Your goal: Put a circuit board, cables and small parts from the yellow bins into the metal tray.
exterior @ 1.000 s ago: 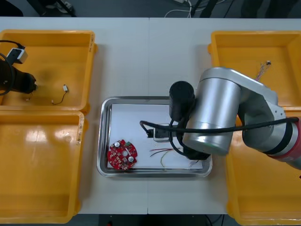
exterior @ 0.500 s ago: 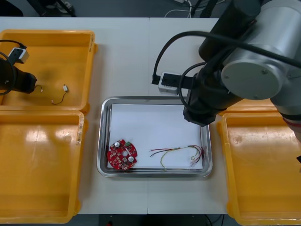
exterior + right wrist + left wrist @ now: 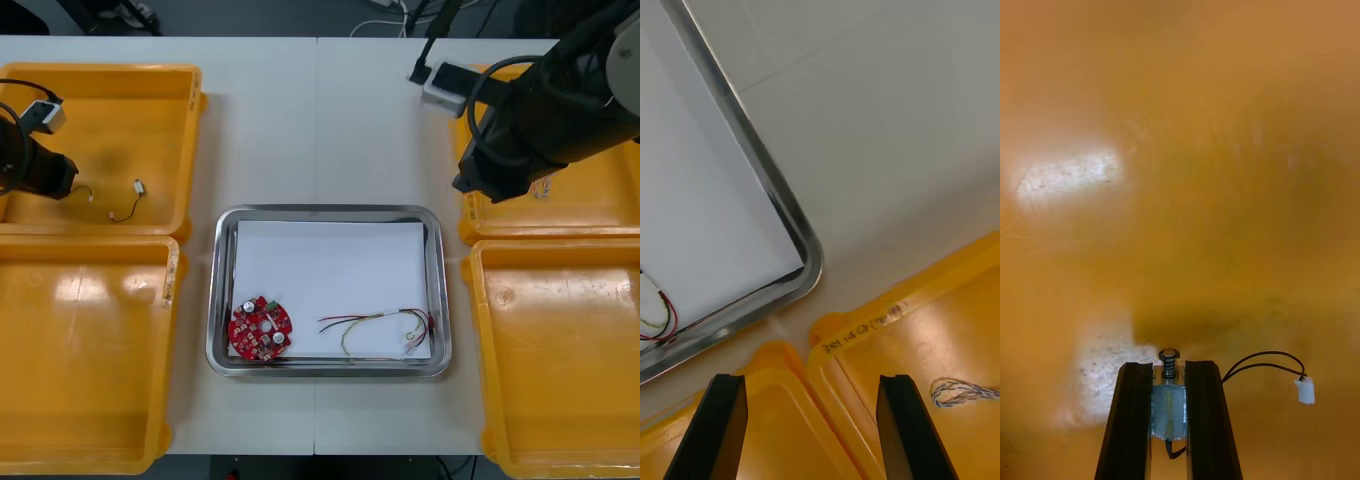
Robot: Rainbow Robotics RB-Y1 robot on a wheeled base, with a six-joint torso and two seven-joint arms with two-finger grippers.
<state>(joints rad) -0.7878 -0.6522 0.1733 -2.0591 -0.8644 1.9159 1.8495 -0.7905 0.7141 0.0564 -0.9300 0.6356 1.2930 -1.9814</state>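
Sitting clamped in left hand [image 3: 1169, 369]: small metal part [image 3: 1169, 405].

The light table [image 3: 320, 120] carries five things. At its left side sit the far left bin [image 3: 110, 100] and the near left bin [image 3: 80, 350], both yellow, rims meeting. At its right side the far right bin [image 3: 600, 205] and the near right bin [image 3: 560, 360] sit the same way. Between the pairs, toward the near edge, lies the metal tray [image 3: 330, 211], just clear of the bins.

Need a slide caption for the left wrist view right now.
Left gripper in a yellow bin, shut on a small metal part trailing a black cable with a white plug.
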